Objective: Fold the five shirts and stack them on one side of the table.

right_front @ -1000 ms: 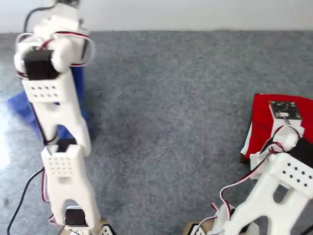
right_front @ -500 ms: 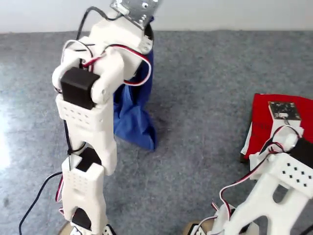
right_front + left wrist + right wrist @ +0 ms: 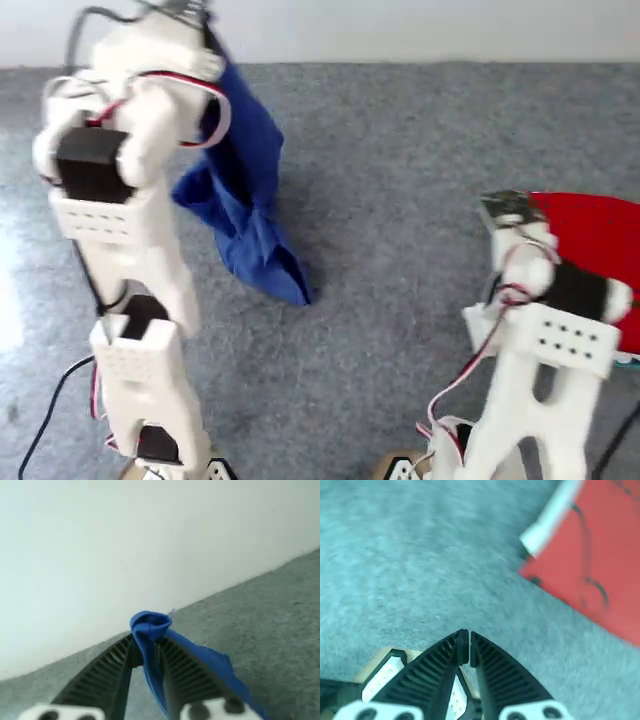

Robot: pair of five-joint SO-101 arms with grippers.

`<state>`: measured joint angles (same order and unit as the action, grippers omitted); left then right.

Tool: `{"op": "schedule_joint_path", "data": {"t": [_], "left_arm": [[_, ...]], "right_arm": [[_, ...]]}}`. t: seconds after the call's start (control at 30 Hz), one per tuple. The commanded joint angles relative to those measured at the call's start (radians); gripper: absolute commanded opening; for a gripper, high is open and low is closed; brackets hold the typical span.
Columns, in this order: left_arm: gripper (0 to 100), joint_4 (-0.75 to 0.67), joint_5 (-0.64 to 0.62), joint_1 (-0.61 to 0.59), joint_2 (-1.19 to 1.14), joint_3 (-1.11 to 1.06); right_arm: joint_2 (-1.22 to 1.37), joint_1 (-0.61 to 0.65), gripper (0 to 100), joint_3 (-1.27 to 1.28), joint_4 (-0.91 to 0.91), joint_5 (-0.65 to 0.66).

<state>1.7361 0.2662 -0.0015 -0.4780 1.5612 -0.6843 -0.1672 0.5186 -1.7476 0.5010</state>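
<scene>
A blue shirt (image 3: 245, 205) hangs bunched from my left gripper (image 3: 146, 640), which is shut on a fold of it high near the table's far edge. The blue shirt (image 3: 152, 652) trails down between the black fingers, and its lower end rests on the grey carpet (image 3: 400, 200). A folded red shirt (image 3: 600, 235) lies at the right side, atop a white layer. My right gripper (image 3: 464, 647) is shut with nothing in it, held above the carpet beside the red shirt (image 3: 585, 565).
A white wall (image 3: 125, 540) runs along the far edge of the table. Open grey carpet lies between the two arms. The arms' bases (image 3: 400, 468) stand at the near edge.
My left arm has swung back to the left with the blue shirt. The right arm has shifted left, off the red shirt.
</scene>
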Motion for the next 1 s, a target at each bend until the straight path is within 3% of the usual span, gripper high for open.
{"op": "schedule_joint_path", "data": {"t": [0.0,0.17,0.33,0.7,0.97], "left_arm": [[1,0.021,0.044,-0.106,0.051,-0.041],[1,0.021,0.135,-0.244,0.051,-0.189],[1,0.021,0.198,-0.358,0.049,-0.423],[1,-0.048,0.279,-0.563,0.040,-0.871],[1,-0.098,0.279,-0.603,0.040,-0.967]], "right_arm": [[-0.007,0.193,1.3,-0.005,0.070,0.000],[0.047,0.401,1.5,-0.005,0.216,-0.075],[0.262,0.582,1.6,-0.032,0.297,-0.129],[0.786,0.837,2.0,-0.423,0.344,-0.163],[1.130,0.921,23.2,-0.812,0.222,-0.167]]}}
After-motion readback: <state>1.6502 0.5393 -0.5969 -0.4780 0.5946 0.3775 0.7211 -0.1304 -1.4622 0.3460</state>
